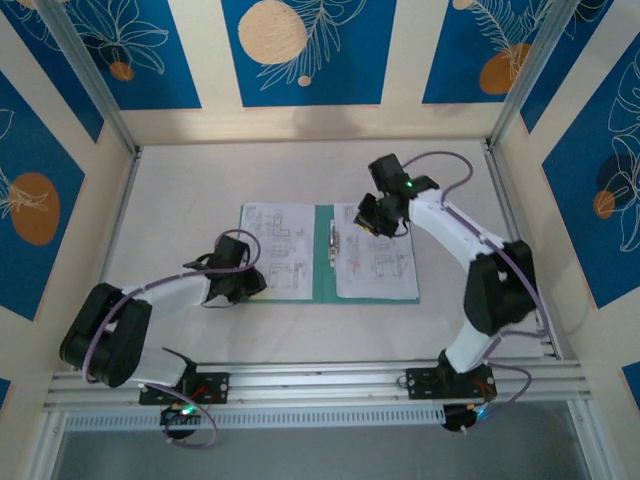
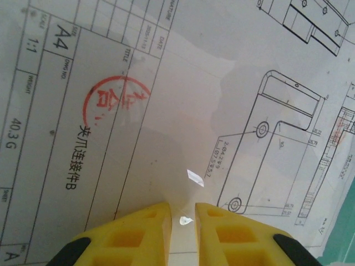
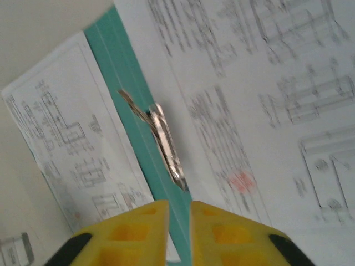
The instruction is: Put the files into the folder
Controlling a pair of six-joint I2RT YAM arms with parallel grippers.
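The teal folder (image 1: 325, 272) lies open at the table's middle, a metal clip (image 1: 333, 240) on its spine. One printed file sheet (image 1: 275, 240) rests on its left leaf, another (image 1: 380, 268) on the right leaf. My left gripper (image 1: 243, 285) sits low on the left sheet's near corner. Up close, that gripper (image 2: 182, 206) is slightly open just above this sheet (image 2: 166, 111), with a pale glint showing in the narrow gap. My right gripper (image 1: 372, 218) hovers over the right sheet's far edge. Its jaws (image 3: 178, 204) are slightly open and closing above the teal strip (image 3: 113, 61), beside the clip (image 3: 163, 141).
White table surface (image 1: 180, 200) surrounds the folder. An aluminium rail (image 1: 320, 380) runs along the near edge where both arms are bolted. Slanted metal posts (image 1: 95, 85) and patterned walls enclose the back and sides.
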